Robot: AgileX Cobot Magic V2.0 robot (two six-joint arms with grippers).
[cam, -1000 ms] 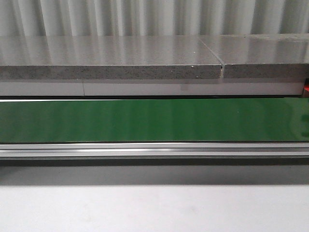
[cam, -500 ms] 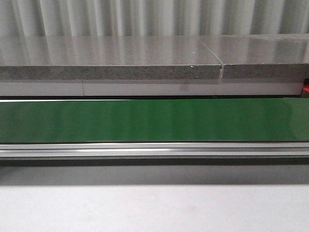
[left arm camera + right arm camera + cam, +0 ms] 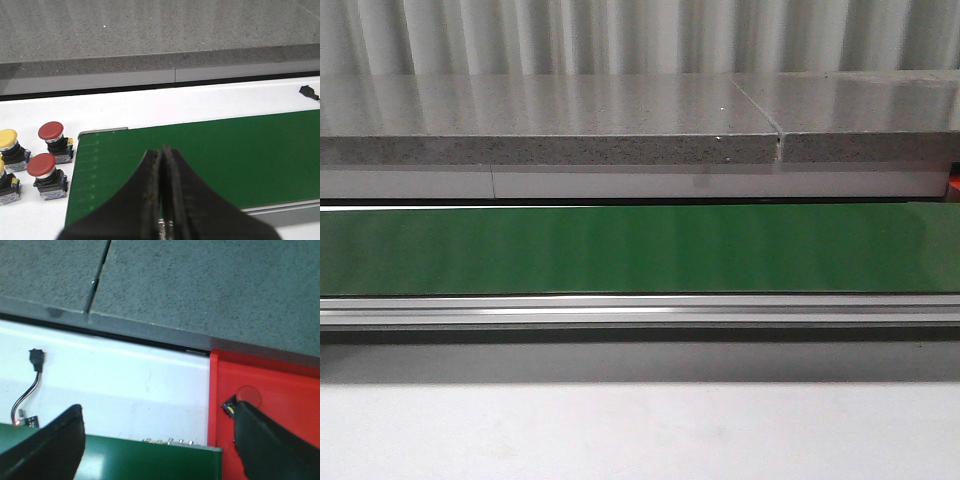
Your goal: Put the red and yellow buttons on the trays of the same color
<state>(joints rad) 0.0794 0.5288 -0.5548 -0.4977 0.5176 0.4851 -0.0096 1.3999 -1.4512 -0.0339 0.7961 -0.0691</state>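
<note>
Two red buttons (image 3: 41, 165) unheld beside belt (image 3: 210, 160) | rigid, light; grasp at black base | left claw (image 3: 162, 200) closed empty | right claw (image 3: 160, 440) spread wide

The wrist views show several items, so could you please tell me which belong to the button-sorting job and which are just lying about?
Belongs to the job:
red buttons
yellow buttons
red tray, one red button already in it

Just lying about:
green belt
black cable
grey stone counter

A grey speckled stone counter (image 3: 550, 148) stands before a pale corrugated wall (image 3: 620, 35).
</note>
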